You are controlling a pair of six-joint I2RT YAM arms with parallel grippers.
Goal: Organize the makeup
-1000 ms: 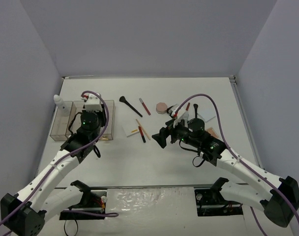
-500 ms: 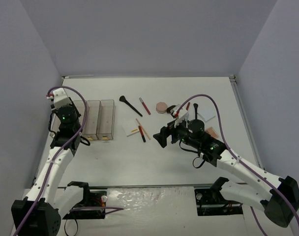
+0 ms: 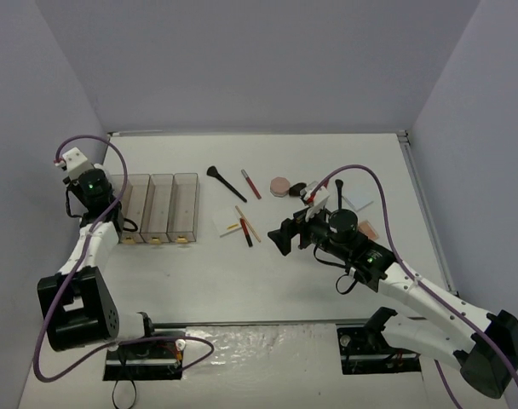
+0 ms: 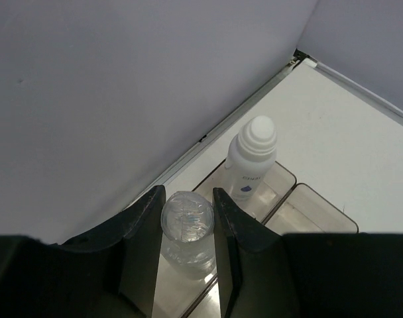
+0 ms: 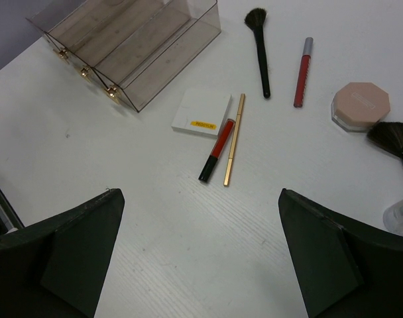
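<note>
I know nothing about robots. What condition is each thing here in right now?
left pincer: closed on the clear bottle
clear bottle: held upright
white bottle: capped, standing upright in a bin
right pincer: wide open, empty
pink compact: lid shut, lying flat
white pad: lying flat

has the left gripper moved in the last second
Yes. The left gripper, holding a bottle, has moved left, from over the bins to over the leftmost one.
</note>
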